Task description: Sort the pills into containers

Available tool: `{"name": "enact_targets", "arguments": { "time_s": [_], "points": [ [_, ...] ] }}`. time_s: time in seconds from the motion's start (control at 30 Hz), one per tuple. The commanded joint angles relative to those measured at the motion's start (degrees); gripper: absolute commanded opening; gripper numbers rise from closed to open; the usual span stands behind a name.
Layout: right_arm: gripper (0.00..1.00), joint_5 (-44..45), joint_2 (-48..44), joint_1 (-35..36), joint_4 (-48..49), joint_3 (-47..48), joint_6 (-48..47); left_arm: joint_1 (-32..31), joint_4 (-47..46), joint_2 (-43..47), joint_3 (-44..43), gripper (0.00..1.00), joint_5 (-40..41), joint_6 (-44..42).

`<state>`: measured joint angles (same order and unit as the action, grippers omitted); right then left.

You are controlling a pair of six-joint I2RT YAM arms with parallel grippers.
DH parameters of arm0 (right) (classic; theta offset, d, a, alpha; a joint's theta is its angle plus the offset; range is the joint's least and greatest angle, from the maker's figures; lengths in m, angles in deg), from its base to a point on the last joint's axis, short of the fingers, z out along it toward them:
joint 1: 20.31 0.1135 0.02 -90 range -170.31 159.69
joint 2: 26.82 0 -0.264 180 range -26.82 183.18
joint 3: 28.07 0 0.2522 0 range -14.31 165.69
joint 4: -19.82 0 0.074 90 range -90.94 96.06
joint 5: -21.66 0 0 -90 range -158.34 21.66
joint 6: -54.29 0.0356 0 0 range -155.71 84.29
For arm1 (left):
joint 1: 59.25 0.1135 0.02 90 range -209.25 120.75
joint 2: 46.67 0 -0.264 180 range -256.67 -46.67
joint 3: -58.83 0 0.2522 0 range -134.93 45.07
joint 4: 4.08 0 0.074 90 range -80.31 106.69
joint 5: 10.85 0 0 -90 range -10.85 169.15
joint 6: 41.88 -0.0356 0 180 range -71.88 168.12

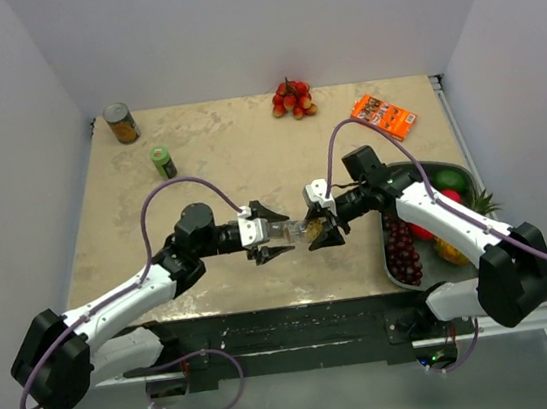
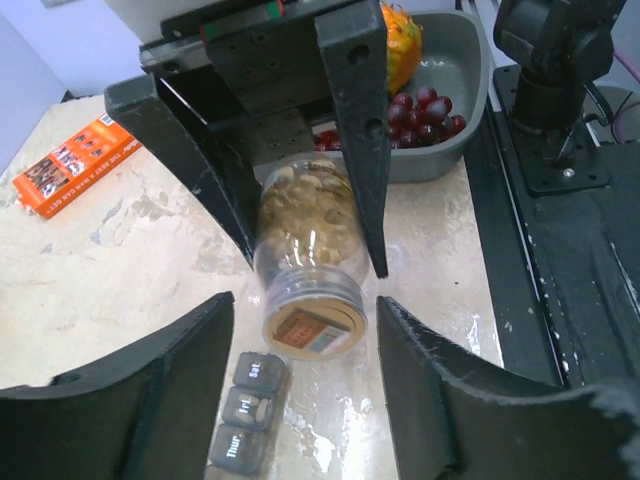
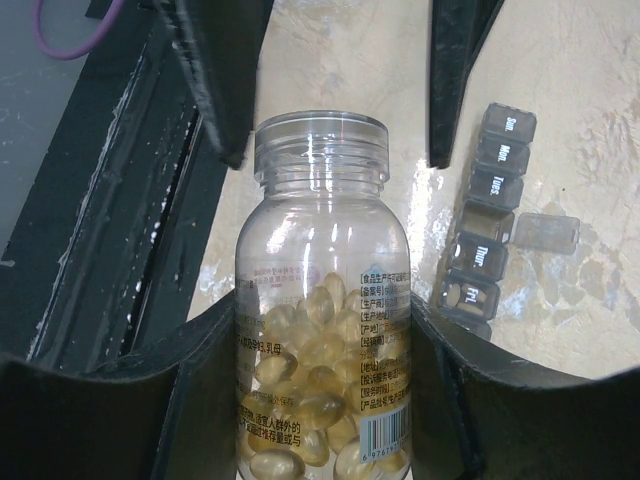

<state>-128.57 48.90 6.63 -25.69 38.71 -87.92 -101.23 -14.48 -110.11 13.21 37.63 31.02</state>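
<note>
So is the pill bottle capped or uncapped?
Capped: the pill bottle, held between the right fingers, shows a clear cap on its neck. An inner seal: cannot tell.

A clear plastic bottle (image 3: pixel 320 300) part-filled with yellow oval softgel capsules (image 3: pixel 310 350) is clamped between the black fingers of the right gripper (image 3: pixel 320 345). The dark jaws of the left gripper (image 3: pixel 336 150) flank its clear cap without touching. To the right, a grey plastic pill-organiser strip (image 3: pixel 490 220) lies on the beige marbled table (image 3: pixel 585 120), one lid flipped open.

Bright, even light falls from above, with soft shadows. Glare streaks the glossy table (image 3: pixel 560 90) and the clear bottle (image 3: pixel 320 200). Wrist views warp at edges, foreground soft.
</note>
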Motion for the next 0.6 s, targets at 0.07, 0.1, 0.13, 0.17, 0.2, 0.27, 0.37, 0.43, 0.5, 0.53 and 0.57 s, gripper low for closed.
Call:
{"name": "enact_targets", "arguments": {
  "time_s": [0.07, 0.1, 0.13, 0.17, 0.2, 0.27, 0.37, 0.43, 0.5, 0.53, 0.57],
  "points": [
    [0.00, -2.53, -0.40, 0.04, 0.46, 1.04, -0.97, -0.39, 0.08, -2.12, -4.88, 0.47, -0.23, 0.31],
    [0.00, -2.53, -0.31, -0.04, 0.46, 1.04, -0.88, -0.30, 0.52, -2.30, -5.06, 0.43, -0.14, 0.40],
    [0.00, -2.53, -0.49, -0.04, 0.46, 1.04, -0.88, -0.30, 0.87, -2.39, -5.23, 0.39, -0.06, 0.66],
    [0.00, -2.35, -0.31, -0.04, 0.46, 1.13, -0.88, -0.30, 1.39, -2.65, -5.49, 0.32, -0.14, 0.75],
    [0.00, -2.44, -0.31, 0.04, 0.55, 1.13, -0.71, -0.30, 2.36, -2.65, -5.67, 0.28, -0.06, 0.84],
    [0.00, -2.26, -0.40, -0.04, 0.72, 1.13, -0.44, -0.39, 3.24, -2.74, -6.02, 0.20, -0.23, 1.19],
    [0.00, -1.56, -0.49, -0.04, 1.33, 0.95, 0.08, -0.30, 4.21, -2.74, -6.64, 0.08, -0.93, 4.16],
    [0.00, -1.04, -0.58, 0.04, 1.86, 0.95, 0.96, -0.21, 3.69, -2.74, -7.25, 0.00, -0.50, 7.77],
    [0.00, -0.51, -0.75, -0.04, 2.65, 0.78, 1.49, -0.12, 3.42, -3.53, -8.74, 0.00, -0.23, 15.41],
    [0.00, -0.33, -0.75, 0.04, 2.92, 0.69, 2.01, -0.04, 3.16, -3.97, -9.18, 0.00, 0.55, 18.74],
    [0.00, -0.07, -0.84, -0.04, 3.09, 0.69, 2.11, -0.04, 3.16, -4.84, -10.32, 0.00, 1.00, 25.12]
  ]
}}
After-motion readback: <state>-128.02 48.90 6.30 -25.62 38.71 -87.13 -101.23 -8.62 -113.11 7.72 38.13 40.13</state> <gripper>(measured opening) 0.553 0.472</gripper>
